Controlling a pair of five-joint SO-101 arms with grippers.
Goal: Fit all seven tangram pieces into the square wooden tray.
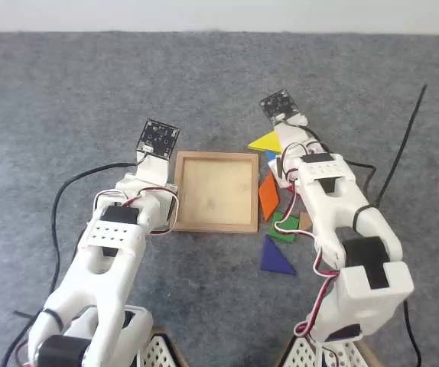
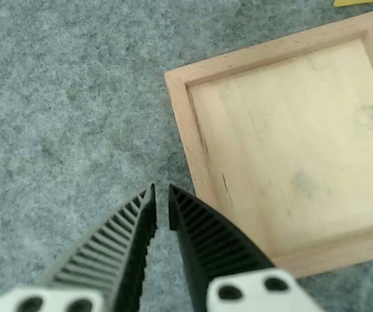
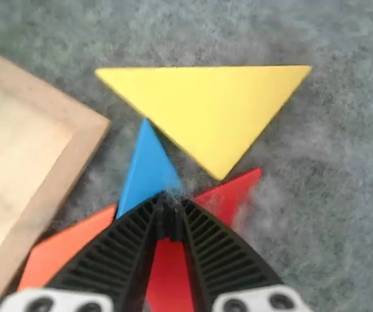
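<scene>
Grey carpet (image 1: pixel 66 92), red piece (image 3: pixel 232 188) beneath right hand (image 3: pixel 168 198)

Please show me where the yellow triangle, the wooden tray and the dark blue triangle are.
yellow triangle (image 3: pixel 212 110): right wrist view, middle of its face.
wooden tray (image 2: pixel 197 149): left wrist view, on its rim.
dark blue triangle (image 1: pixel 274 259): high view, middle of its face.

One tray (image 1: pixel 216 227) — seven tangram pieces (image 1: pixel 266 142)
</scene>
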